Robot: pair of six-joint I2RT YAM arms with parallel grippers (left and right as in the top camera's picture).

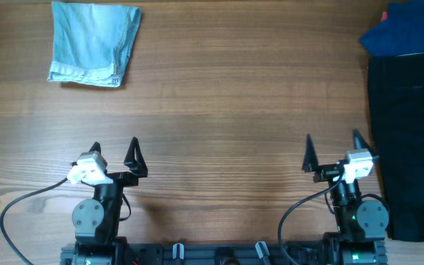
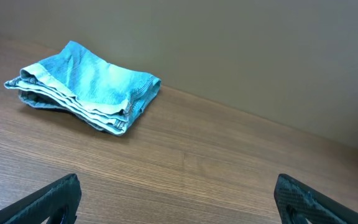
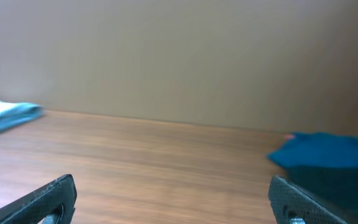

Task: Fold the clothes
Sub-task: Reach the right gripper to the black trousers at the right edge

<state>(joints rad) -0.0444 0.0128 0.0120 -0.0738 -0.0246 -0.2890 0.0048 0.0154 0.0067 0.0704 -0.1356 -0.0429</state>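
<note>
A folded light-blue denim garment lies at the table's far left; it also shows in the left wrist view and at the left edge of the right wrist view. A dark blue crumpled garment lies at the far right, also in the right wrist view. My left gripper is open and empty near the front edge. My right gripper is open and empty near the front right.
A black cloth or mat covers the table's right side, under the dark blue garment. Bare wooden table lies between the two garments. Cables trail from both arm bases at the front edge.
</note>
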